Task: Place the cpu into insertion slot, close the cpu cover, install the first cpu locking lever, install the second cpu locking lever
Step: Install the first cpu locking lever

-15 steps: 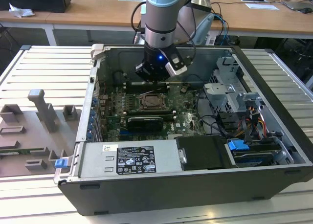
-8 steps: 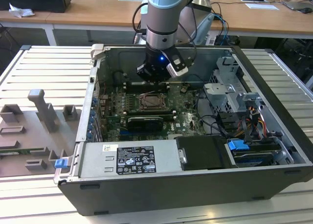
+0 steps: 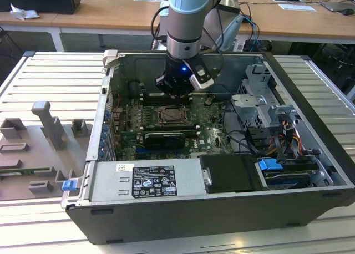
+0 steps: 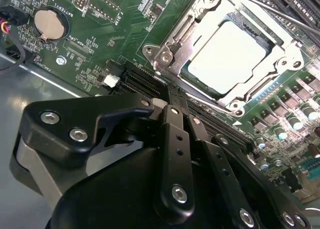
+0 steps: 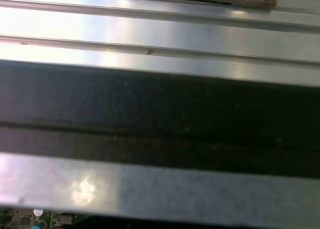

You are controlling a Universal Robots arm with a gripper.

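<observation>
Inside the open computer case, the cpu [image 4: 225,54] lies in the insertion slot [image 3: 172,116], its silvery top showing through the window of the cpu cover [image 4: 182,31]. The cover lies flat over the chip. A thin metal lever rod [image 4: 280,11] runs along one side of the socket. In the exterior view my gripper [image 3: 175,90] hangs just behind the socket, low over the motherboard. In the second wrist view my gripper [image 4: 167,96] has its black fingers [image 4: 172,124] pressed together with nothing between them, the tips close to a corner of the cover.
A long black card [image 3: 163,137] sits in front of the socket and the power supply [image 3: 147,181] fills the case's front. Drive cage [image 3: 266,107] and cables stand at the exterior view's right. Grey fixtures [image 3: 50,126] lie outside on the ribbed table. Memory slots [image 4: 142,81] and a coin battery [image 4: 47,23] flank the gripper.
</observation>
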